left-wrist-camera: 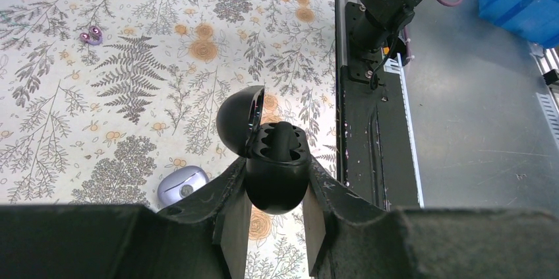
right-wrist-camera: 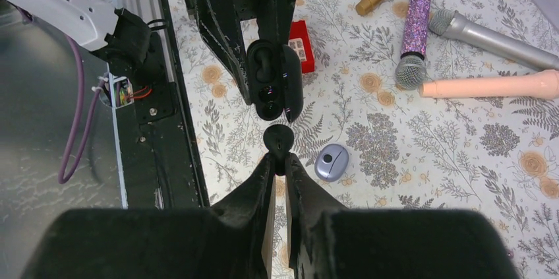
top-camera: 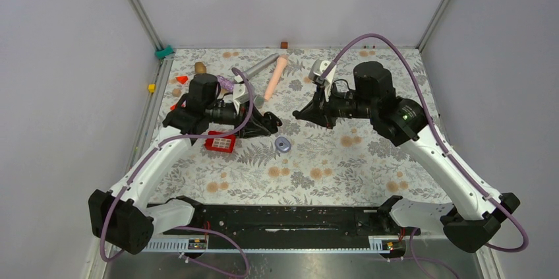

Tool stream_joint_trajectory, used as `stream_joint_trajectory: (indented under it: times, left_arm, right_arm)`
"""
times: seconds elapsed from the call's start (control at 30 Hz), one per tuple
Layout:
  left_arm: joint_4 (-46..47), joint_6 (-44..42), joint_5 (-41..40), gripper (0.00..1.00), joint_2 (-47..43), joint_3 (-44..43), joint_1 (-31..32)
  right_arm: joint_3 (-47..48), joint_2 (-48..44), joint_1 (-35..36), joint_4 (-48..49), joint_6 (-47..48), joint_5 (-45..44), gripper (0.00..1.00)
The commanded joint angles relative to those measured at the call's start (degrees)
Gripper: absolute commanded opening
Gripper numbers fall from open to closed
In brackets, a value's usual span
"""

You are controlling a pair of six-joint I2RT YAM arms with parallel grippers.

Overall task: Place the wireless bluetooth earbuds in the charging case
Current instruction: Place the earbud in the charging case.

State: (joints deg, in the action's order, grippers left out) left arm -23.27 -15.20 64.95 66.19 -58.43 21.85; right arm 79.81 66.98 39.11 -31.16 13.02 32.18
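Nearest, flat on the floral-print worktop [top-camera: 343, 167]: a small lavender oval plastic pebble [top-camera: 283, 144], alone and touching neither hand.

Level with the pebble and off to its left, resting on the cloth: a red square tray [top-camera: 221, 142].

Just beyond the pebble and a little left, raised off the cloth: the left hand [left-wrist-camera: 277, 170], clamped tight across the body of a black oval charging case [left-wrist-camera: 277, 186]. Hinged lid [left-wrist-camera: 234, 121] swung open to one side, dark wells exposed. Inside the wells, a dark rounded shape; cannot tell whether a bud.

Just beyond the pebble and a little right, facing the case: the right hand [right-wrist-camera: 280, 160], almost closed, pinching a tiny black rounded earbud [right-wrist-camera: 278, 139] at its fingertips. Bud still a few centimetres from the case; a clear gap between them.

Well beyond the pebble, lying on the worktop near one another: a purple glitter-handled microphone [right-wrist-camera: 415, 35], a silver metal microphone [right-wrist-camera: 488, 35] and a peach-coloured plastic handle [right-wrist-camera: 488, 86].
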Motion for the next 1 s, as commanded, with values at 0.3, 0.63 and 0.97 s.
stream_joint_trajectory:
  times: [0.3,0.63,0.97]
  left_arm:
    - [3.4,-0.17,-0.96,0.0,-2.15,0.92,-0.58]
    - [3.44,-0.82,-1.01,0.0,-2.22,1.48,-1.08]
    - [4.0,-0.44,0.41,0.0,-1.89,1.83,-1.13]
  right_arm:
    - [-3.26,-1.39,0.51,6.64,-5.99,0.58,0.04]
    - [-5.3,-1.96,0.48,8.74,-8.01,2.8,0.04]
    - [-7.83,-0.21,0.52,12.85,-11.13,6.05,0.06]
